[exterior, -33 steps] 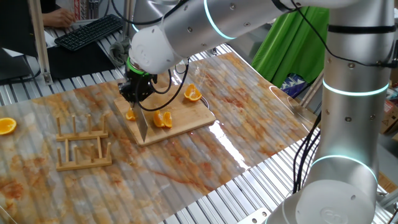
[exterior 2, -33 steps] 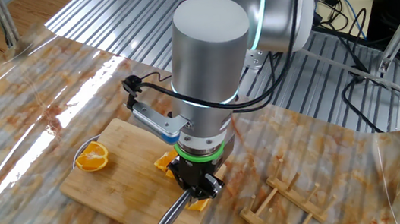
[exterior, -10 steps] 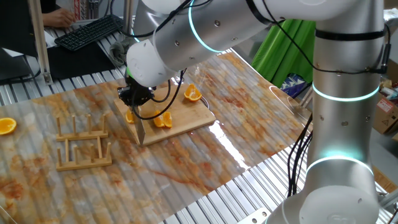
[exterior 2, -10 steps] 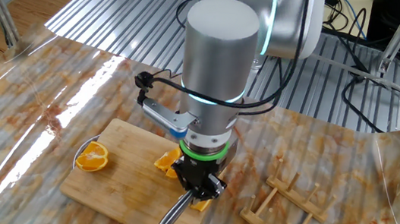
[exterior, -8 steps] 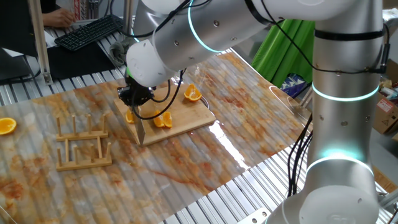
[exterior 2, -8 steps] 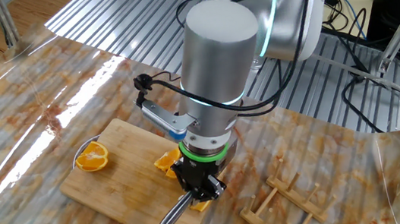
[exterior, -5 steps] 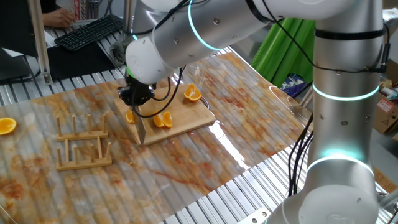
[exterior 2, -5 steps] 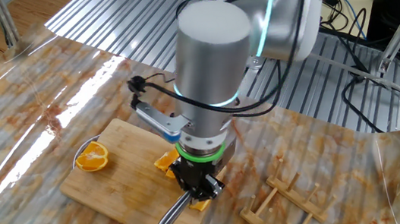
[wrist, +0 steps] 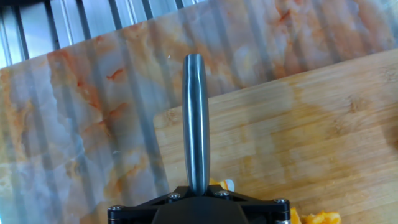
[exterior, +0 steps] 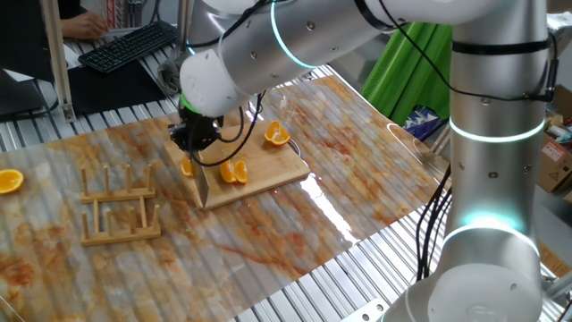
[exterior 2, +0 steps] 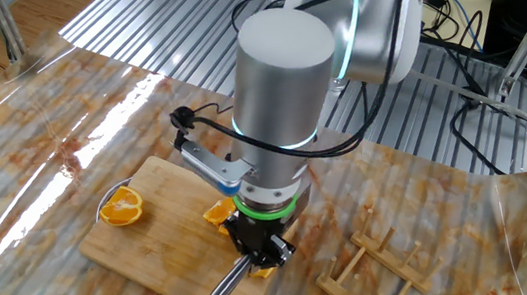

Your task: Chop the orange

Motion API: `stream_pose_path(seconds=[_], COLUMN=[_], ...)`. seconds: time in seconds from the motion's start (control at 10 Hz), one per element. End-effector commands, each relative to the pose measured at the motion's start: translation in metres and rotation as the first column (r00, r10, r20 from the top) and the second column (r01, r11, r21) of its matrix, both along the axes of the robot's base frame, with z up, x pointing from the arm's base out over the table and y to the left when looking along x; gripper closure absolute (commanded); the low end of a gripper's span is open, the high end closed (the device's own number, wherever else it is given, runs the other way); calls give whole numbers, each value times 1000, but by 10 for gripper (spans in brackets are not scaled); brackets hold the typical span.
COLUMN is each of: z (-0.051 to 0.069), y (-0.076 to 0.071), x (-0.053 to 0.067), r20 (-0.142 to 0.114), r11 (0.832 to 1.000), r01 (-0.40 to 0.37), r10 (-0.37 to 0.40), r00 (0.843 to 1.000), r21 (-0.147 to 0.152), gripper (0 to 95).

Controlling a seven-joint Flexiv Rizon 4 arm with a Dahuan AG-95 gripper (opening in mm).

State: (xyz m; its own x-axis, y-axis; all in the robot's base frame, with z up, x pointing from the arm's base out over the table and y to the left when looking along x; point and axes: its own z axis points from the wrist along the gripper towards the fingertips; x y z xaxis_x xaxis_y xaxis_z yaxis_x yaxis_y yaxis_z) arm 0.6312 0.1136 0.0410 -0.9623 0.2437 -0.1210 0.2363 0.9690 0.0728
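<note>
My gripper is shut on a steel knife whose blade points down to the wooden board at its near-left corner. The orange lies cut in pieces on the board: wedges just right of the blade and a small bit left of it. In the other fixed view the gripper stands over the wedges, with the knife reaching toward the board's edge. The hand view looks along the knife, with orange bits near the gripper.
A rounder orange half sits at the board's far corner, and another lies on the table at far left. A wooden rack stands left of the board. The table top is glossy, with a brown-veined marble pattern.
The arm's upper links have shifted a little. The knife, the gripper and the orange pieces stay where they were.
</note>
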Motion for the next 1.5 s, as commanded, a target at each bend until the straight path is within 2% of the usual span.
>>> stream_pose_path(seconds=[0.1, 0.3, 0.4, 0.5, 0.6, 0.7, 0.8, 0.9, 1.0, 1.1, 1.3, 1.4, 1.5], z=[-18, -19, -16, -10, -10, -10, -5, 1, -2, -5, 1, 6, 6], y=[1, 0, -1, -2, -2, -2, -5, -10, -7, -5, -6, -6, -5], x=[1, 2, 2, 4, 4, 3, 1, -2, -1, 0, -4, -7, -8], r20=[9, 8, 4, -19, -19, -24, -42, -46, -33, -28, -32, -1, 30], r11=[1000, 1000, 1000, 1000, 1000, 1000, 1000, 1000, 1000, 1000, 1000, 1000, 1000], r01=[2, -5, -3, 0, -4, -2, -10, -12, -2, -2, -2, 6, 15], r10=[-2, 5, 3, 0, 4, 2, 9, 13, 2, 2, 2, -6, -15], r00=[1000, 1000, 1000, 1000, 1000, 1000, 999, 999, 999, 1000, 999, 1000, 999], r21=[-8, -16, -7, 14, -1, -1, -2, 9, 16, 4, 3, -4, -6], gripper=[950, 950, 950, 950, 950, 950, 950, 950, 950, 950, 950, 950, 950])
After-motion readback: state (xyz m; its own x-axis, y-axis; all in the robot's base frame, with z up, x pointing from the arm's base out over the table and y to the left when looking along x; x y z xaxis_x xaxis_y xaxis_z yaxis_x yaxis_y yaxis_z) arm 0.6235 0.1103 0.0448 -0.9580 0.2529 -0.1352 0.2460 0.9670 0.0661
